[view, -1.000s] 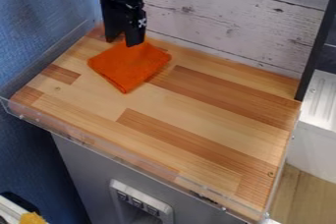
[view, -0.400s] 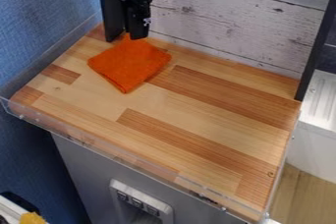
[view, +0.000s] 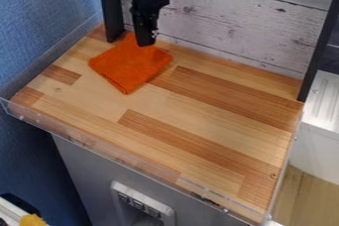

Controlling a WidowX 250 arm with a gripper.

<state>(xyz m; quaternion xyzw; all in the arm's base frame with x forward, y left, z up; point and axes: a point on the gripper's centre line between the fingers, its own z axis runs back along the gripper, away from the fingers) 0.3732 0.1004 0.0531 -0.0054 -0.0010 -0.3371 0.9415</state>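
The black gripper (view: 146,44) is at the orange cloth's (view: 130,66) rear corner; it is nearly closed. The cloth lies folded near the wooden bench's (view: 192,106) back left corner.

The cloth (view: 130,65) is orange; the wall (view: 46,2) blue.

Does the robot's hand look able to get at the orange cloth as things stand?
Probably yes: the hand hangs right at the back corner of the orange cloth, and nothing lies on top of the cloth, though the black post stands close by.
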